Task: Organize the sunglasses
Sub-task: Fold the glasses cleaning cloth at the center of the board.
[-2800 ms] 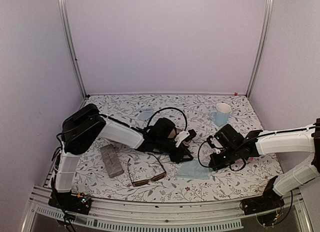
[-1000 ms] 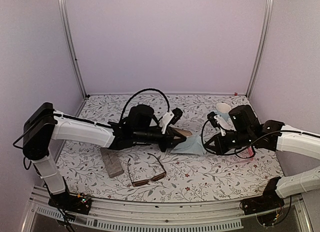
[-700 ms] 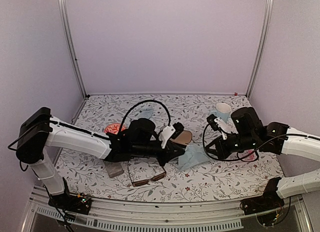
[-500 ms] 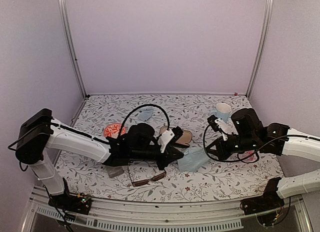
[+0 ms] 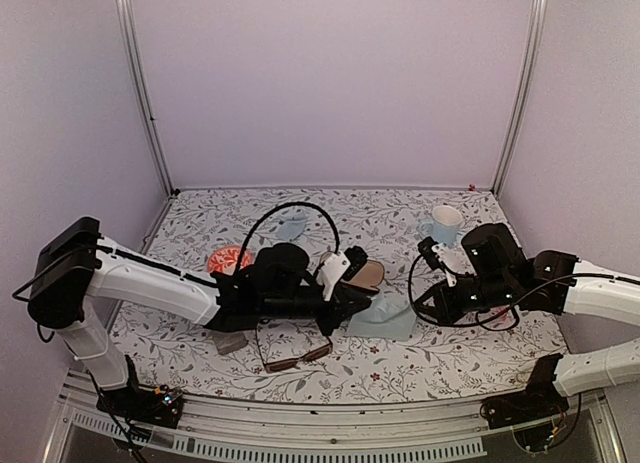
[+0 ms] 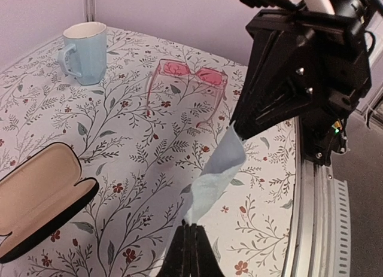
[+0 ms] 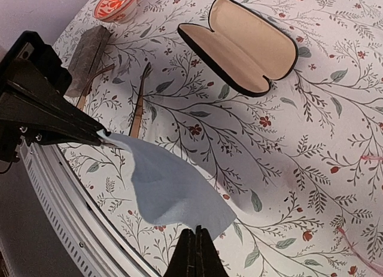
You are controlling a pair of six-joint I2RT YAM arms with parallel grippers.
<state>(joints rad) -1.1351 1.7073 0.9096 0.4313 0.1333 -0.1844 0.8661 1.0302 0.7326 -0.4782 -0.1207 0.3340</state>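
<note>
Both grippers hold one light blue cloth (image 5: 385,319) stretched between them above the table. My left gripper (image 6: 190,225) is shut on one corner, and my right gripper (image 7: 195,230) is shut on the opposite edge. In the top view the left gripper (image 5: 366,305) and right gripper (image 5: 424,309) face each other at the table's middle. The brown sunglasses (image 5: 296,358) lie open near the front, partly under the left arm. The pink-red sunglasses (image 6: 190,79) lie open behind the right gripper, hidden in the top view.
An open black case (image 5: 365,275) with a tan lining lies just behind the cloth. The grey case (image 7: 88,49) and a red bowl (image 5: 228,257) are on the left. A blue mug (image 5: 442,225) and a second blue cloth (image 5: 292,226) sit at the back.
The cloth lay on the table 2.8 s ago; both grippers have lifted it and spread it between them. Since half a second ago it has sunk slightly, and the right gripper has moved nearer the front.
</note>
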